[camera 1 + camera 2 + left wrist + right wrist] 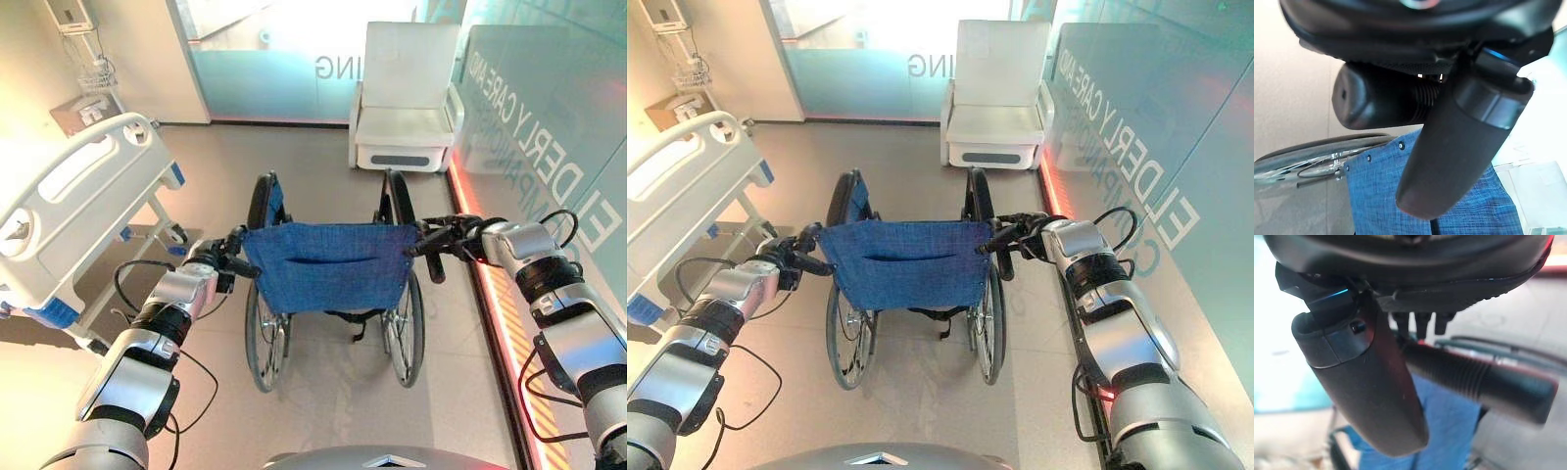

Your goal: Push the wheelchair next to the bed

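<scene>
The wheelchair with a blue cloth back and black wheels stands on the floor straight ahead of me, facing away. My left hand is open at its left push handle, with the thumb lying across it. My right hand is open at the right push handle, its thumb beside the ribbed grip. The white hospital bed, with blue corner pieces, stands to the left, and its foot end is about level with the wheelchair.
A white armchair stands against the frosted glass wall at the back. On the right a glass wall with lettering runs along a red-lit floor strip. Open floor lies between the wheelchair and the bed.
</scene>
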Controlling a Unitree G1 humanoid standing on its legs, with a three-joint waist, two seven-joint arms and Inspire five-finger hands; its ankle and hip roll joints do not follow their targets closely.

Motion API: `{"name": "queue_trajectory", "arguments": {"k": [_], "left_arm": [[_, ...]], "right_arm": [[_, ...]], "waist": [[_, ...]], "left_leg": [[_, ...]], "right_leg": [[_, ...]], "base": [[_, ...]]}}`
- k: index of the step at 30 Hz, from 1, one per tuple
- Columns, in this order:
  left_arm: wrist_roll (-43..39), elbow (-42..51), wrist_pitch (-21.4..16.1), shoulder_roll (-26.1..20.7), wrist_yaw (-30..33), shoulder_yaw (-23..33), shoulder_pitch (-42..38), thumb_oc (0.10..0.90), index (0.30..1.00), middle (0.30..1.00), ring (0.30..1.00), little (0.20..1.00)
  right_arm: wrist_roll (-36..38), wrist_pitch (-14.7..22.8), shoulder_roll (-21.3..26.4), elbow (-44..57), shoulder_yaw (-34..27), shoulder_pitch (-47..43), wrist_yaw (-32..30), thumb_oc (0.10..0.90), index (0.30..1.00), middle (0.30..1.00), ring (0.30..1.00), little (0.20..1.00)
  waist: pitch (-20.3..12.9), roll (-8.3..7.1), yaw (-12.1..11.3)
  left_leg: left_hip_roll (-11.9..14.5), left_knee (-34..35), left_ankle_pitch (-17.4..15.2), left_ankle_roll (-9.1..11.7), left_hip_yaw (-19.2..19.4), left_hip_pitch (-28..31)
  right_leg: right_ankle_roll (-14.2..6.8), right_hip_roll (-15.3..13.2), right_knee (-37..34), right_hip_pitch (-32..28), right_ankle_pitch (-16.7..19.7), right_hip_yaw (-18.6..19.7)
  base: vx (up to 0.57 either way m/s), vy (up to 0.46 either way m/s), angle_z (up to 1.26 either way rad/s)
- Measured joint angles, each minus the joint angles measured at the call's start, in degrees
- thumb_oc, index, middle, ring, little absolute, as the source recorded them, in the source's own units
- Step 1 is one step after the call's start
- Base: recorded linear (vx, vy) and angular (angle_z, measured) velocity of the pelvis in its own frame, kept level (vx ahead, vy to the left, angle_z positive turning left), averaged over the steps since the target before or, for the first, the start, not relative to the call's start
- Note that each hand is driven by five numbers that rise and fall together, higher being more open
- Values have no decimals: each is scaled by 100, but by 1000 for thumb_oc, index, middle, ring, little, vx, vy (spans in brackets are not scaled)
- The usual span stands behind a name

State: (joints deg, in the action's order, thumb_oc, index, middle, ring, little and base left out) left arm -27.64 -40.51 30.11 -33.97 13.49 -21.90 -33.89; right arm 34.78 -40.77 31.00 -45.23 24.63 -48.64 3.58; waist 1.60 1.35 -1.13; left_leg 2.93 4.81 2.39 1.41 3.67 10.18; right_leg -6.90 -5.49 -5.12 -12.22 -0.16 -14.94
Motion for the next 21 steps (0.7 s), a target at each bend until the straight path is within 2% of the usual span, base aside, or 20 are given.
{"name": "queue_trajectory", "arguments": {"k": [2,4,7,9,10,11,14,21], "left_arm": [[48,19,-74,5,28,38,60,800,900,900,900,900],[63,19,-111,9,38,43,84,800,900,900,900,900],[108,123,-217,5,75,105,229,800,900,900,900,900],[162,137,-295,19,95,104,279,800,900,900,900,900],[176,153,-300,18,95,104,291,800,900,900,900,900],[232,216,-316,24,112,104,336,800,900,900,900,900],[343,240,-320,70,145,103,341,800,900,900,900,900],[758,250,-434,194,117,90,340,800,900,900,900,900]], "right_arm": [[1128,153,-22,16,-229,207,-675,800,900,900,900,900],[1550,261,-65,78,-397,376,-980,800,900,900,900,900],[1443,420,-78,289,-428,577,-1029,800,900,900,900,900],[566,432,-122,428,-414,647,-821,800,900,900,900,900],[351,432,-139,451,-412,651,-765,800,900,900,900,900],[-290,431,-161,516,-377,656,-532,800,900,900,900,900],[-1306,428,-204,516,-269,580,-90,800,900,900,900,900],[-3152,183,-349,501,520,181,465,800,900,900,900,900]], "waist": [[-1,11,15],[-1,27,23],[-5,60,34],[-14,83,33],[-14,89,31],[-14,92,29],[-14,91,14],[-10,85,-18]], "left_leg": [[1,3,3,4,3,-1],[2,5,3,5,7,0],[2,11,3,5,24,1],[3,13,3,5,22,-1],[3,13,3,5,22,-1],[3,13,3,5,22,-3],[3,10,4,5,20,-4],[5,6,9,13,-4,-28]], "right_leg": [[0,0,-1,3,0,1],[-1,0,-2,4,0,4],[-1,0,-17,13,1,5],[-1,1,-20,15,1,4],[-1,1,-20,15,1,4],[-1,1,-20,16,1,3],[-1,2,-20,14,1,2],[-2,5,-21,24,1,-8]], "base": [[0,0,0],[0,0,0],[0,0,0],[0,0,0],[0,0,0],[0,0,0],[0,0,0],[0,0,0]]}}
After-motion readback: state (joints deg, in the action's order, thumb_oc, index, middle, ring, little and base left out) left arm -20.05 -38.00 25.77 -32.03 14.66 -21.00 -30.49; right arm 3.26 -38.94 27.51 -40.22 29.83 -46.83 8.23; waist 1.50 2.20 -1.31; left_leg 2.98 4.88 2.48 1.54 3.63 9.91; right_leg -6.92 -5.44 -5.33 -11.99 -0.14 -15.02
